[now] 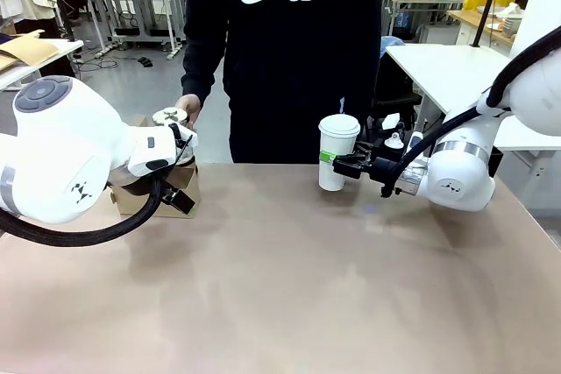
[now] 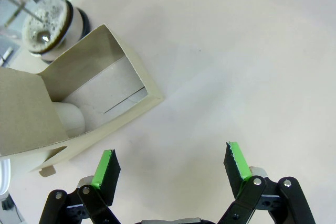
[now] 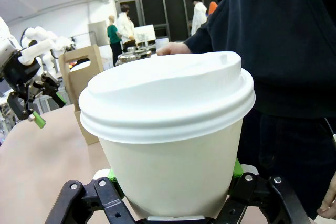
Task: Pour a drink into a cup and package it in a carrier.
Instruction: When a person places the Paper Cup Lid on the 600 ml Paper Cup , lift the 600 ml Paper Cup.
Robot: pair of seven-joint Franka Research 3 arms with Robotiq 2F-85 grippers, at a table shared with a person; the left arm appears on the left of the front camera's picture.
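At the table's two o'clock, the right gripper (image 1: 344, 164) is clamping the lidded white paper cup (image 1: 338, 142), pouring seemingly done, while the empty, wide-open left gripper (image 2: 170, 166) is hovering by the cardboard carrier (image 1: 130, 201) at ten o'clock, packaging not yet done

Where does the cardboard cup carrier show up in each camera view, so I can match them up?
Front view: carrier at the left edge of the table, partly behind the left arm.
Left wrist view: carrier on the left side, seen from above.
Right wrist view: carrier at middle left, beyond the cup, handle upright.
Shared landmark: the open left gripper, close beside the carrier.
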